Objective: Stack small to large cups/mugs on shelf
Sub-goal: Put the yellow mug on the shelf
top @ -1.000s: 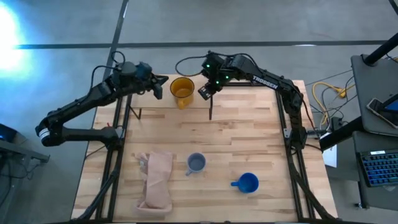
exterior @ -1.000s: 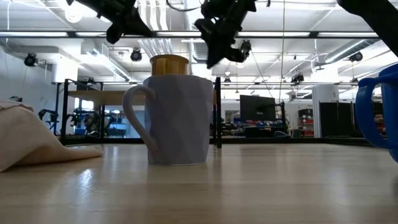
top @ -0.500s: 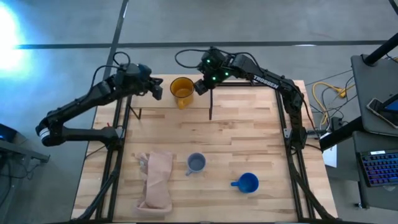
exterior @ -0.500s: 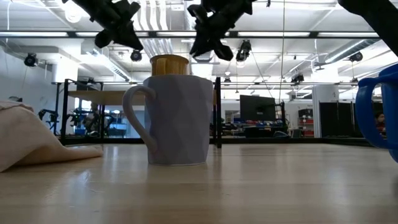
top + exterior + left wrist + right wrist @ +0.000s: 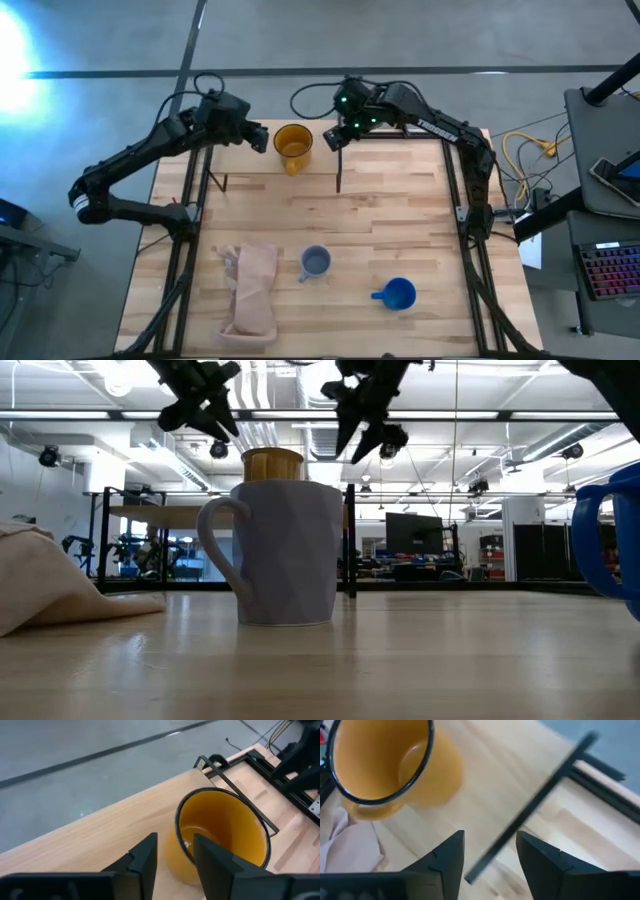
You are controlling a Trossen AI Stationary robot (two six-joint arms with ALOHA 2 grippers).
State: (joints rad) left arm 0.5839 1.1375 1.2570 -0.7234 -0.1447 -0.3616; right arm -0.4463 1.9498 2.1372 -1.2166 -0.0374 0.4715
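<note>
The yellow-orange mug (image 5: pixel 293 147) stands upright on its base on the light-wood shelf (image 5: pixel 318 166) at the table's far edge, its handle toward the near side. My left gripper (image 5: pixel 258 139) hovers open just left of it and higher than its rim (image 5: pixel 273 455). My right gripper (image 5: pixel 335 137) hovers open just right of it, also higher. In the right wrist view the shelf's black post (image 5: pixel 535 802) runs past the gap of my right gripper (image 5: pixel 490 855). The grey-blue mug (image 5: pixel 316 262) and the bright blue mug (image 5: pixel 397 294) stand on the tabletop near the front.
A tan cloth (image 5: pixel 252 290) lies crumpled at the near left of the tabletop. Black frame rails (image 5: pixel 190 230) run along the table's left and right sides. Bare wood lies between the shelf and the two front mugs.
Both grippers have opened beside the yellow-orange mug. My right gripper first came closer to the mug, then drew back a little toward the table's right edge and rose. The mug has stayed where it was on the shelf.
</note>
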